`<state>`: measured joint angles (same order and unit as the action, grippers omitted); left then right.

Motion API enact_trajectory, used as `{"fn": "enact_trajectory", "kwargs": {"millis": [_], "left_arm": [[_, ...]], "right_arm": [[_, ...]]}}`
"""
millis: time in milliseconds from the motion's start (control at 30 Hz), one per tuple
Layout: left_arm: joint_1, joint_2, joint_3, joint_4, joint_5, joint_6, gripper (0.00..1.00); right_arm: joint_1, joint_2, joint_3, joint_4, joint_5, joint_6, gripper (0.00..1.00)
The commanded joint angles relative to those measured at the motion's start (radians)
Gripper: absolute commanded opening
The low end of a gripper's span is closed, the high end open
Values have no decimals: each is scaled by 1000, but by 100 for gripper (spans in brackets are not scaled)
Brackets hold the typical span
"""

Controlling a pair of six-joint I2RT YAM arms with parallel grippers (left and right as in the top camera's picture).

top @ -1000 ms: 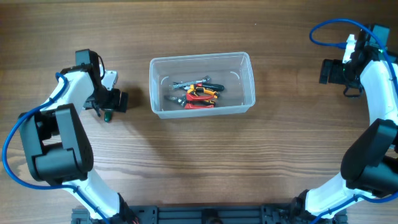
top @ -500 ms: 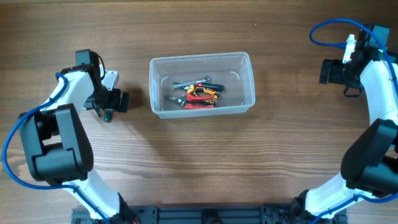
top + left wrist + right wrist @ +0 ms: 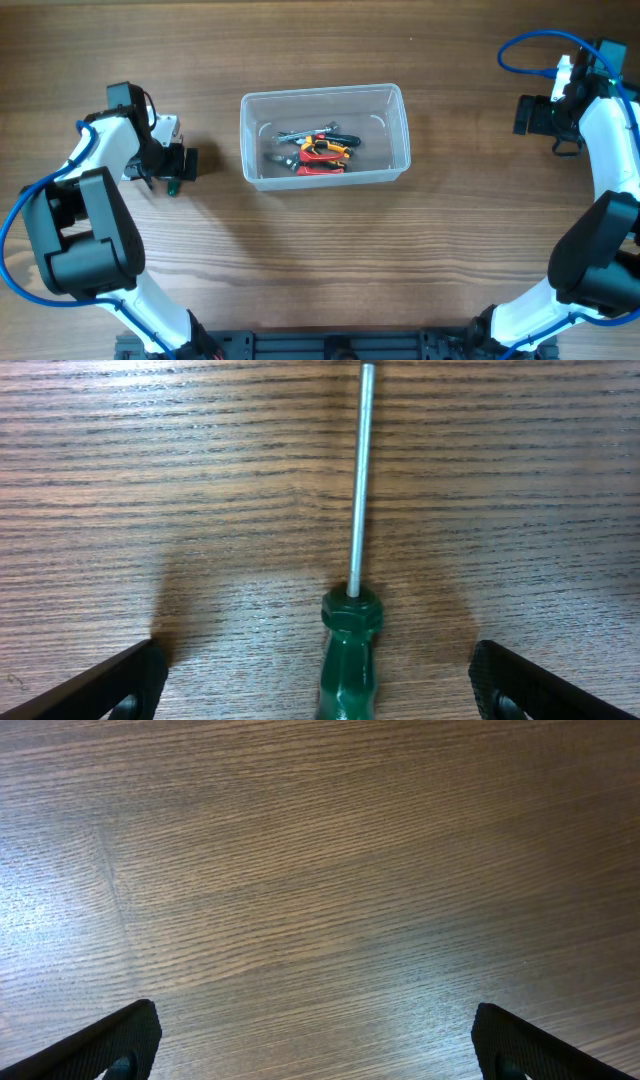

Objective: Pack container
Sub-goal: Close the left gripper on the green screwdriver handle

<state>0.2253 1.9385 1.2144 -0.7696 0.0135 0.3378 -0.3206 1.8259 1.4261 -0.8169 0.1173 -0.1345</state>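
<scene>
The container (image 3: 320, 92) sits on the desk (image 3: 320, 260) about midway between the two arms, its long side running left to right. Through its clear walls I can see a small heap of hand tools (image 3: 312, 150) on its floor, among them red and orange handles and some bare metal pieces; I cannot make out each one. Off to the container's left, near it but not touching, the left gripper (image 3: 315, 670) hangs low over the wood with its fingers (image 3: 115, 685) spread wide apart. A green-handled screwdriver (image 3: 352, 650) lies flat on the desk between them. Its handle is nearest the wrist camera and its thin steel shaft points straight away from it. There is bare wood on either side of the handle, so neither finger touches it. From overhead only a bit of that green handle shows beneath the gripper. The right gripper (image 3: 315, 1040) is well away on the other side of the container, near the far right edge of the desk. It too is fully spread, with nothing but wood grain between its fingers (image 3: 115, 1040).
</scene>
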Motion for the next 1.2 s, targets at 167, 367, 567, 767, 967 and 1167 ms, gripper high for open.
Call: {"fn": "enact_trajectory", "kwargs": {"millis": [167, 367, 567, 767, 967, 1167], "left_arm": [[2, 9, -5, 0, 58, -4, 100], [2, 9, -5, 0, 58, 1, 99], [2, 9, -5, -5, 65, 22, 99], [2, 9, -5, -8, 65, 22, 99], [2, 9, -5, -21, 64, 22, 99], [2, 9, -5, -35, 64, 22, 98]], "right_arm": [[0, 1, -1, 2, 18, 4, 100], [0, 1, -1, 2, 18, 4, 100], [0, 1, -1, 2, 18, 4, 100], [0, 1, -1, 2, 18, 4, 100], [0, 1, -1, 2, 18, 4, 100], [0, 1, -1, 2, 18, 4, 100]]}}
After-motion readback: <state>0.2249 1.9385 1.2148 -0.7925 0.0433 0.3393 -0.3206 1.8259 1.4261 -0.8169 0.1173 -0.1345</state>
